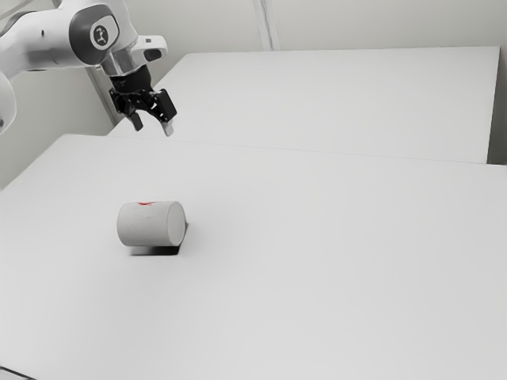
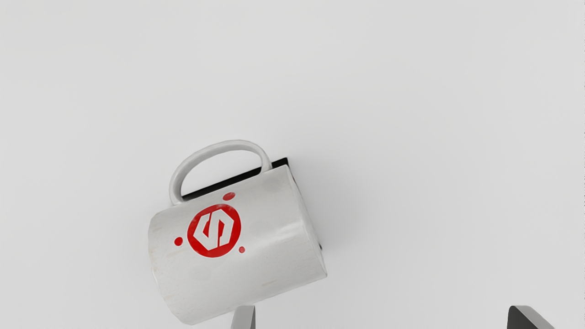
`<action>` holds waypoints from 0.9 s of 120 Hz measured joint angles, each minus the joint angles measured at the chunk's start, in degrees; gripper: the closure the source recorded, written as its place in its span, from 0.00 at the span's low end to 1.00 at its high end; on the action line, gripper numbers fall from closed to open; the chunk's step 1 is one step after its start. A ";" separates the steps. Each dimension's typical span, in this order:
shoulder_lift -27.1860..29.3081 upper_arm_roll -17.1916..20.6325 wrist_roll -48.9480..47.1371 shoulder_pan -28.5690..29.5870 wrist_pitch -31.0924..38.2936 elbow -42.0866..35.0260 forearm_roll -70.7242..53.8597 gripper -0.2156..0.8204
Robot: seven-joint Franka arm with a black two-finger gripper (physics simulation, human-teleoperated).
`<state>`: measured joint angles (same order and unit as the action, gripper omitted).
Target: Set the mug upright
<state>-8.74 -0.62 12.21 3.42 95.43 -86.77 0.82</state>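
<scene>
- My claw (image 1: 152, 127) hangs in the upper left of the exterior view, high over the white table (image 1: 341, 269), on the end of the pale arm (image 1: 49, 38).
- It is spread wide — the wrist view gives me both fingertips with a broad gap between them, and nothing is pinched there.
- The mug (image 1: 149, 224) lies on its side on the table, left of centre in the exterior view and lower in the frame than my claw. It is not upright.
- A round, pale end of it faces the exterior view's right; I can't tell from here whether that is the base or the mouth.
- From the wrist camera, I see the handle (image 2: 218, 147) looping out from the side of the mug facing away from my fingertips.
- The mug's wall carries a red round emblem (image 2: 197, 237) with a white angular mark in it, and three small red dots sit around it. A sliver of red shows along the mug's top in the exterior view too.
- A flat black object lies beneath the mug — in the wrist view, I catch part of it through the handle's loop.
- In the wrist view, one fingertip overlaps the mug's edge, while the exterior view has claw and mug well apart.
</scene>
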 joint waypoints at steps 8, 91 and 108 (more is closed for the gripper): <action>0.00 0.00 -0.18 0.02 -0.07 0.00 0.10 0.21; 3.32 -18.15 3.74 2.20 -7.86 -8.22 21.98 0.21; 1.88 -20.42 9.13 8.57 -8.72 -13.16 32.22 0.21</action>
<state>-6.86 -21.04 21.34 11.99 86.71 -99.93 33.04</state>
